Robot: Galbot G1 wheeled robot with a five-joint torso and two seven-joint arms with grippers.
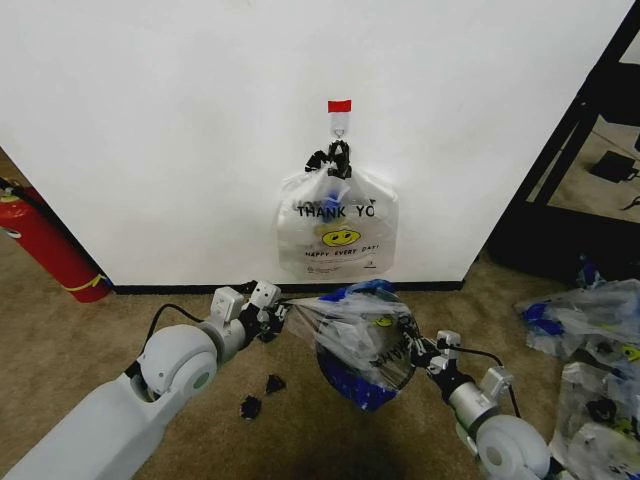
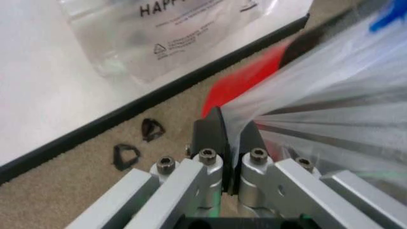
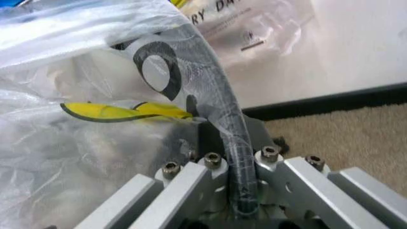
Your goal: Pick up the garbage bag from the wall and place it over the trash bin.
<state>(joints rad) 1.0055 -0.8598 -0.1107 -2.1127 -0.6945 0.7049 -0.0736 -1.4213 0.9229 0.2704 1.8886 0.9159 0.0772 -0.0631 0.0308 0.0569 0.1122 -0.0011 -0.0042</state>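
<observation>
garbage bag (image 1: 362, 340) stretched open low over the carpet (image 1: 80, 330), mouth drawn sideways between both grippers, draped over the trash bin (image 1: 352, 385), whose dark rim and mesh show through the thin plastic. blue handle strip bunched at the far edge of the bag, yellow smiley print on its right side. red base of the bin glimpsed past the plastic in the left wrist view (image 2: 245, 78).

left gripper (image 1: 275, 320) at the bag's left edge, fingers (image 2: 210, 136) pinched narrow on a fold of the plastic. right gripper (image 1: 420, 352) at the bag's right edge, fingers closed tight on the bin's dark rim with the plastic wrapped over it (image 3: 235, 157).

beyond, on the far side, white wall (image 1: 150, 130) with black baseboard (image 1: 180, 289); another bag (image 1: 338, 232) of the same kind hanging from a hook (image 1: 340, 127) under a red tape strip (image 1: 340, 105), just behind the held one. two small black clips (image 1: 260, 395) on the carpet near the left arm. red fire extinguisher (image 1: 45, 245) far left against the wall. more bags heaped (image 1: 590, 360) at the right.
</observation>
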